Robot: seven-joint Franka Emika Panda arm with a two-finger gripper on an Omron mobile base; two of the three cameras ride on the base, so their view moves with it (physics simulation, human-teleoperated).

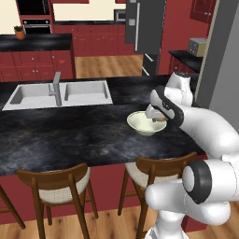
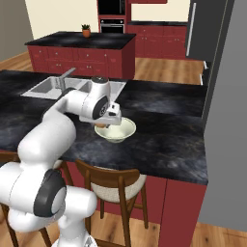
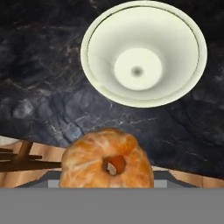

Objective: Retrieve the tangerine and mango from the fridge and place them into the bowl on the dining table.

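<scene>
I can't read any text, label, brand, number or sign from here. The fridge (image 1: 150,28) carries no lettering that I can make out in the left base view, and any marks on its front are too small to tell. The bowl (image 3: 144,52) is plain cream-white in my hand view, with nothing printed on its rim or inside. The black marbled countertop (image 2: 164,125) shows veining only, no writing.
</scene>
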